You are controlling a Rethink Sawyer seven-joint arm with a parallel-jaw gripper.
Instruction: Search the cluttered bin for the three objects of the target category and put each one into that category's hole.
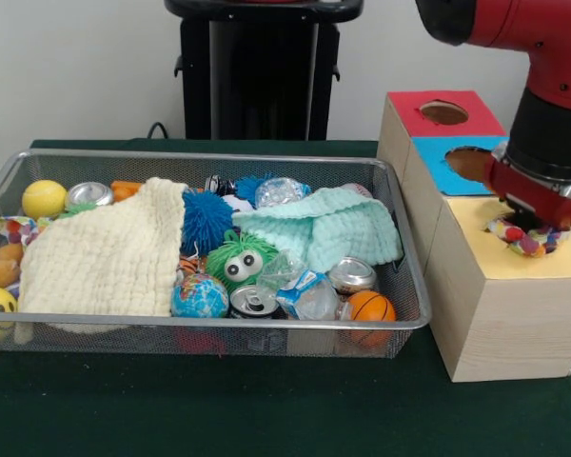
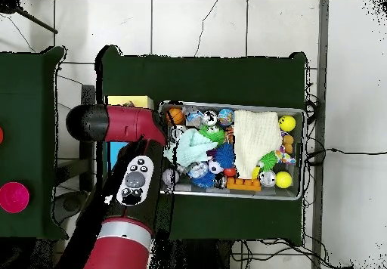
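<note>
With the gripper (image 1: 526,231) fingers pinching the polka-dot cloth (image 1: 525,240) over the yellow-topped box (image 1: 500,286), center above the hole before releasing.

Clutter you see beside the cloths

You have a mint-green knitted cloth (image 1: 325,231), a fuzzy green googly-eyed ball (image 1: 238,259), a blue spiky ball (image 1: 206,220), a small globe ball (image 1: 199,297), an orange mini basketball (image 1: 370,307), and crushed silver cans (image 1: 255,302).
</note>
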